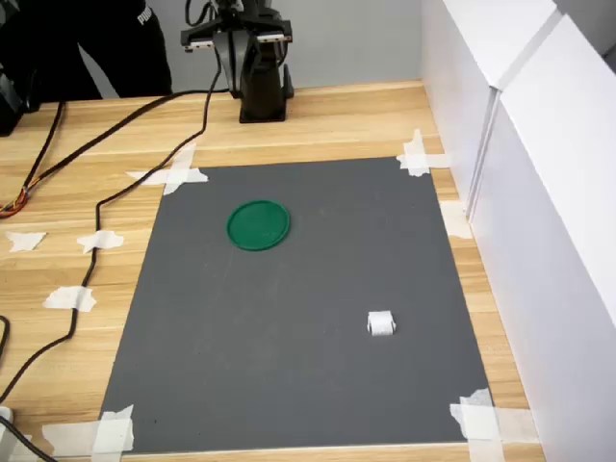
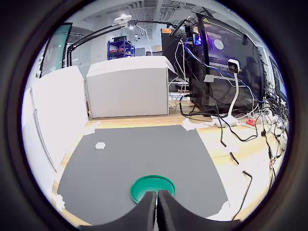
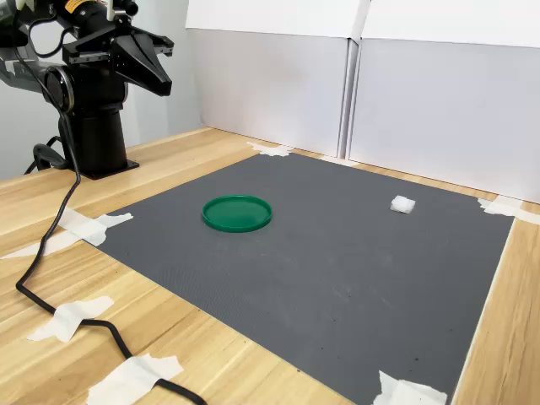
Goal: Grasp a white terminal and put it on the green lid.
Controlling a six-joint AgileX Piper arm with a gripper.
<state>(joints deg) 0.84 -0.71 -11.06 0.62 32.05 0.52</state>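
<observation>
The white terminal (image 1: 381,324) (image 3: 402,204) lies alone on the grey mat (image 1: 289,366), toward the first exterior view's lower right. In the wrist view the white terminal (image 2: 100,146) is small and far off. The green lid (image 1: 258,225) (image 3: 237,213) (image 2: 153,185) rests flat on the mat, nearer the arm's base. My gripper (image 2: 157,208) (image 3: 160,78) is held high by the base, far from both. It is shut with nothing in it.
White foam walls (image 1: 539,192) (image 3: 422,101) border the mat on one side. The black arm base (image 1: 264,91) stands on the wooden table. A black cable (image 1: 96,221) (image 3: 51,278) runs over the wood beside the mat. Strips of white tape (image 1: 173,175) hold the mat's corners.
</observation>
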